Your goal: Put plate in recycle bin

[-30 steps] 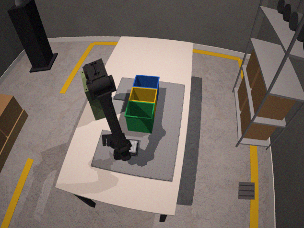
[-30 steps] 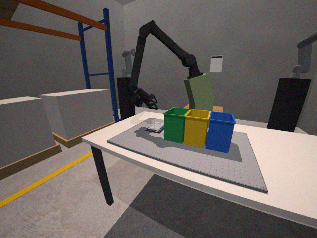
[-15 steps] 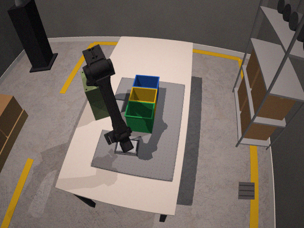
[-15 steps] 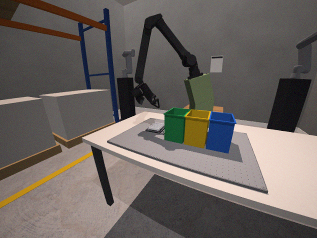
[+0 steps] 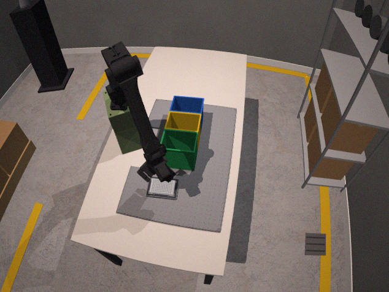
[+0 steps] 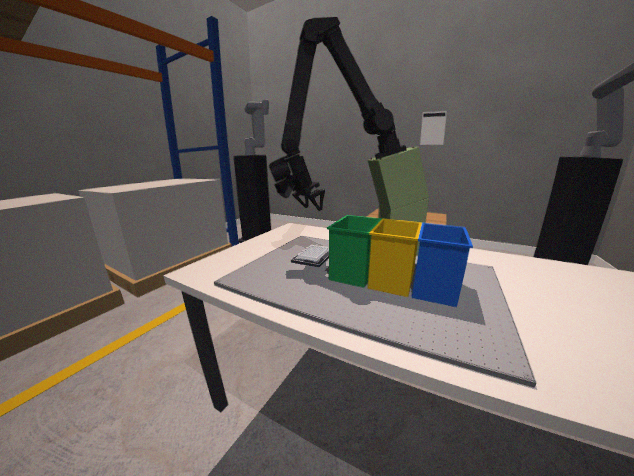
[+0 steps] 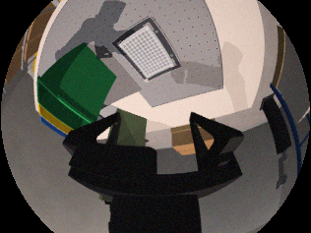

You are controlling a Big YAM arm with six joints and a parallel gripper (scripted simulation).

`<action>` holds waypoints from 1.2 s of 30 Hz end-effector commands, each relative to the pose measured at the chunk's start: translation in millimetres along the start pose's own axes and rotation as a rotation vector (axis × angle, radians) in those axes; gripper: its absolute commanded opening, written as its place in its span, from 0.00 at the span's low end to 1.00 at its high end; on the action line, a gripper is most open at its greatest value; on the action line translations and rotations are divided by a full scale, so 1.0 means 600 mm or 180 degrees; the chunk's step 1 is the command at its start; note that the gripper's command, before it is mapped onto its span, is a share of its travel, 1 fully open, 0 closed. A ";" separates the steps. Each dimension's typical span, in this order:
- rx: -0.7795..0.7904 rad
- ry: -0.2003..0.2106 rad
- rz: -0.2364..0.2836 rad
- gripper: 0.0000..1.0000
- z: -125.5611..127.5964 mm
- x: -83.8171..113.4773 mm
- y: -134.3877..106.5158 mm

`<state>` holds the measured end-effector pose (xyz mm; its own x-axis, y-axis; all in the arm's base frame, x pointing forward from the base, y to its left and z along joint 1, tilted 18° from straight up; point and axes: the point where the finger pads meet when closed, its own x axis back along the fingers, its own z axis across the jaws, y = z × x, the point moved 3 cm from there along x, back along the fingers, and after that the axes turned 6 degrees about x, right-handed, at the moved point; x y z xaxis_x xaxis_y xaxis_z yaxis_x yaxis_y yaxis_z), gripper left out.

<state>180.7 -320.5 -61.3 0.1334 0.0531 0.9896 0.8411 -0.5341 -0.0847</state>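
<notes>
The white 96-well plate (image 5: pixel 162 187) (image 6: pixel 313 253) (image 7: pixel 147 48) lies flat in its dark plate nest (image 5: pixel 161 197) on the grey mat (image 5: pixel 204 194) (image 6: pixel 435 333). It sits in front of the green bin (image 5: pixel 180 160) (image 6: pixel 349 256) (image 7: pixel 79 85). The yellow bin (image 5: pixel 183 121) (image 6: pixel 391 263) stands upright in the middle of the row, between the green bin and the blue bin (image 5: pixel 187 104) (image 6: pixel 440 271). My gripper (image 5: pixel 166 176) (image 6: pixel 312 197) (image 7: pixel 155 115) is open and empty. It hangs well above the plate, tilted toward it.
The three bins touch side by side on the mat. The arm's green pedestal (image 5: pixel 125 132) (image 6: pixel 402 184) stands at the table's edge (image 5: pixel 194 72). A shelf rack (image 5: pixel 345 94) and black pillars (image 6: pixel 576 204) stand off the table.
</notes>
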 end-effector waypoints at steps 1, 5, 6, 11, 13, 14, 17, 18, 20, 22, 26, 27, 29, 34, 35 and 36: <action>0.0511 -0.0088 -0.0269 1.00 0.012 0.019 0.011; 0.0682 -0.0141 -0.0383 1.00 0.018 0.025 0.011; 0.0768 -0.0170 -0.0439 1.00 0.023 0.031 0.012; 0.1193 -0.0332 -0.0713 1.00 0.039 0.049 0.011; 0.1362 -0.0404 -0.0820 1.00 0.044 0.055 0.010; 0.1394 -0.0442 -0.0863 1.00 0.035 0.053 0.005; 0.1699 -0.0562 -0.1026 1.00 0.055 0.068 0.008; 0.1742 -0.0597 -0.1062 1.00 0.050 0.067 0.005; 0.1708 -0.0530 -0.0967 1.00 0.047 0.046 -0.005; 0.1708 -0.0530 -0.0967 1.00 0.047 0.046 -0.005; 0.1701 -0.0565 -0.1012 1.00 0.047 0.060 0.006; 0.1701 -0.0565 -0.1012 1.00 0.047 0.060 0.006; 0.1701 -0.0565 -0.1012 1.00 0.047 0.060 0.006; 0.1701 -0.0576 -0.1016 1.00 0.039 0.047 0.014; 0.1698 -0.0576 -0.1016 1.00 0.038 0.045 0.015; 0.1701 -0.0573 -0.1013 1.00 0.039 0.042 0.015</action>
<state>202.2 -295.2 -35.9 -0.1143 0.2981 0.9477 0.9933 0.0156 0.1149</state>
